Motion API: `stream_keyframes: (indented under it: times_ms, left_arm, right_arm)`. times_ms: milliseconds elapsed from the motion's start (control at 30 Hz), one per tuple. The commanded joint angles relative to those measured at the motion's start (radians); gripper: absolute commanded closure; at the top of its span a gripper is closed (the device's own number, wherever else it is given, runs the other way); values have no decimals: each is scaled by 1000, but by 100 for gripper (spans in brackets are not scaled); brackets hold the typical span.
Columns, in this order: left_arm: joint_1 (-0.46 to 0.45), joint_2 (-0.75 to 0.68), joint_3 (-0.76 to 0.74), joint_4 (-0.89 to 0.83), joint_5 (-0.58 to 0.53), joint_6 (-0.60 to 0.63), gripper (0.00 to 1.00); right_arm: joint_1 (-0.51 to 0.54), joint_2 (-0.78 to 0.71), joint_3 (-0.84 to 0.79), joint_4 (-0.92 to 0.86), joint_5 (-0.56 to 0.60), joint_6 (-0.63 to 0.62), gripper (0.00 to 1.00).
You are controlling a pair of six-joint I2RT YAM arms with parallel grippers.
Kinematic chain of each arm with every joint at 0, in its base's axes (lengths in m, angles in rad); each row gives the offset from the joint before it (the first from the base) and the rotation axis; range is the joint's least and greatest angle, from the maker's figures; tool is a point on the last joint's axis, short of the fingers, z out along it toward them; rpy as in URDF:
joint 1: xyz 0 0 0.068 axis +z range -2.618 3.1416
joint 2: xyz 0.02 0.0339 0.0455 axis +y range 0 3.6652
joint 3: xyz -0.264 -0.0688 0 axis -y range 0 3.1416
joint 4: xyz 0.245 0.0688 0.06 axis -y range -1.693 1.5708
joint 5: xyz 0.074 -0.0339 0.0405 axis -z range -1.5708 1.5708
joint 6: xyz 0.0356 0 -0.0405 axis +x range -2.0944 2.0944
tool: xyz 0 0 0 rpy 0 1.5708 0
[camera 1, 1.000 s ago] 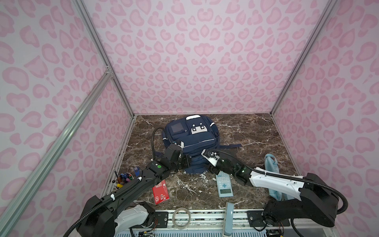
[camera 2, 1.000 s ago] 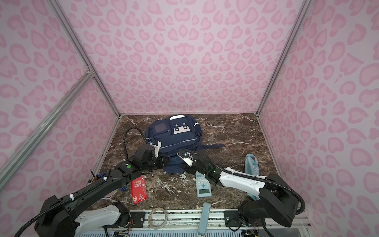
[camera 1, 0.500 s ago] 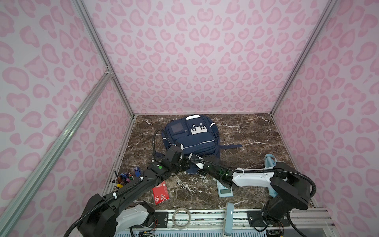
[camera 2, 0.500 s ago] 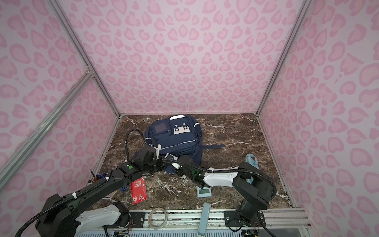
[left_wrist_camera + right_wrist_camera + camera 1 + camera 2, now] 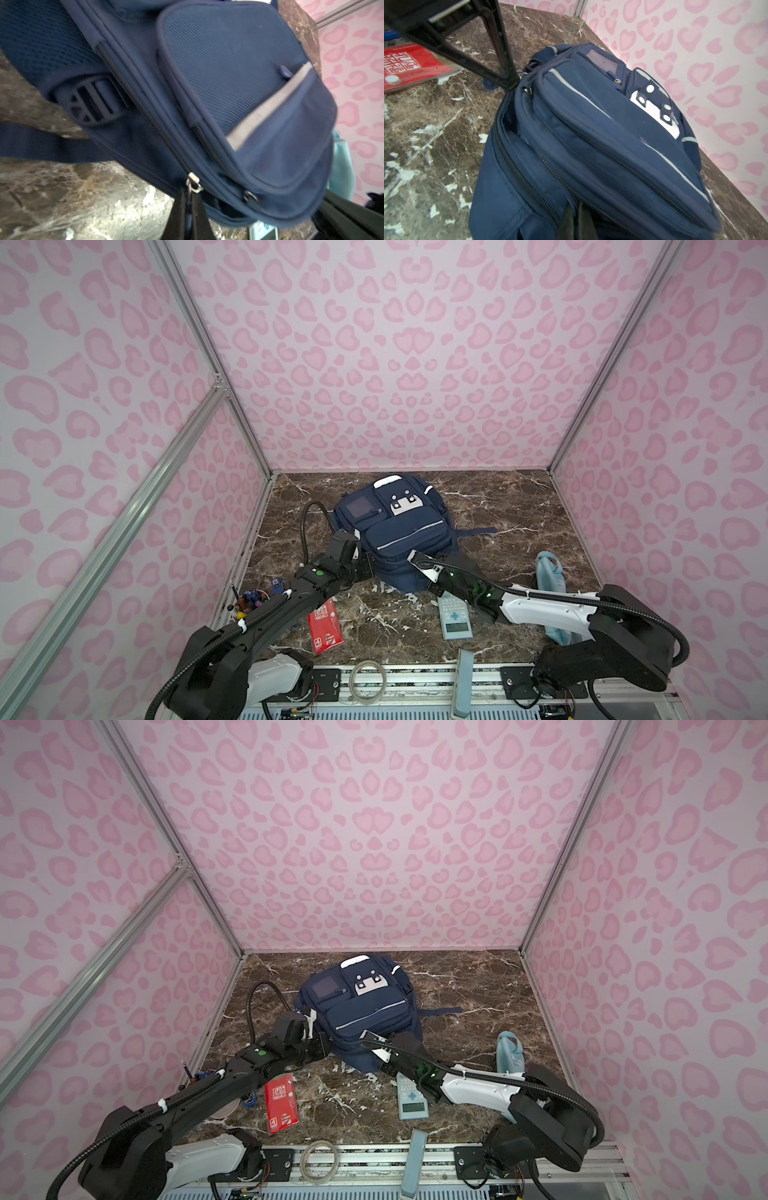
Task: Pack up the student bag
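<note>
The bag is lying front-up on the bench, behind centre toward 12 o'clock. Its studded white patch is sitting at the 12 o'clock end and a strap is trailing toward 3 o'clock. The left gripper is stretching out from the 7 o'clock side of the bench and is meeting the bag at its 7 o'clock corner. In the left wrist view its fingers are pressing together, with the metal zip pull clamped between their tips. In the right wrist view those tips are sitting at the end of the main zip, and a narrow gap is showing between the zip's two rows of teeth beside them. The right gripper is stretching out from 4 o'clock and is resting on the bag's 6 o'clock edge. Its jaws are standing fully closed against the fabric beside the zip; whether any fabric is being pinched between them cannot be told. A calculator is lying just at 6 o'clock of the bag, partly under the right arm. A red booklet is lying at 7 o'clock of the bag, partly under the left arm. A light-blue pouch is lying near the bench's 3 o'clock edge, well apart from the bag. A cup of pens is standing at the bench's 8 o'clock edge.
</note>
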Motion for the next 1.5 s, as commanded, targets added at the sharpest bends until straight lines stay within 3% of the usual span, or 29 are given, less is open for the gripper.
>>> stream_keyframes:
  times_ms: [0, 233, 400, 500, 567, 633, 667, 733, 967, 1033, 1100, 1167, 1233, 1333, 1467]
  left_arm:
    - [57, 48, 12, 13, -118, 58, 97]
    - [122, 88, 62, 34, -172, 92, 97]
    - [124, 104, 47, 67, -149, 92, 97]
    - [121, 119, 21, 88, -120, 86, 97]
    - [115, 117, -9, 146, -35, 60, 95]
    - [70, 115, -6, 174, 12, 41, 86]
    - [45, 114, 8, 156, 1, 41, 84]
    - [-5, 91, 21, 124, -39, 38, 80]
    - [-31, -28, 20, 33, -125, 33, 33]
    - [-48, -64, 30, -8, -149, 49, 24]
    - [-81, -104, 41, -46, -200, 68, 16]
    - [-110, -140, 44, -53, -208, 82, 4]
    - [-123, -178, 26, -9, -151, 85, 2]
    - [-129, -225, -5, 62, -81, 70, 2]
    - [-156, -239, -4, 72, -102, 70, 2]
  right_arm:
    - [-38, -44, -24, -28, -33, -11, 100]
    - [-169, -105, -36, -67, -54, 1, 100]
    - [-245, -140, -36, -103, -54, 25, 100]
    - [-281, -156, -51, -94, -75, 39, 100]
    - [-285, -156, -47, -92, -120, 37, 100]
    - [-285, -140, -22, -121, -169, 31, 100]
    - [-283, -129, -7, -141, -180, 31, 95]
    - [-282, -108, 32, -196, -170, 40, 72]
    - [-258, -150, 71, -278, 44, 173, 39]
    - [-241, -199, 77, -310, 188, 259, 31]
    - [-242, -247, 95, -366, 336, 421, 16]
    - [-270, -286, 127, -466, 375, 546, 1]
    - [-303, -320, 146, -586, 412, 694, 0]
    - [-340, -349, 150, -676, 366, 740, 0]
    - [-421, -310, 198, -865, 421, 853, 1]
